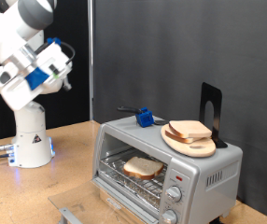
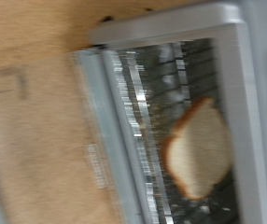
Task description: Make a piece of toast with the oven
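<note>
Here the piece of toast [image 1: 143,168] [image 2: 201,149] lies inside the oven [image 1: 208,173] [image 2: 171,28]; the gripper is in view at the upper left.

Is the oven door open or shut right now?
Open. The oven door is folded down in front, and a piece of toast lies uncovered on the wire rack.

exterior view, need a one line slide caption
Bread slice on the rack of the open oven; two more slices on a wooden plate on top.
</note>
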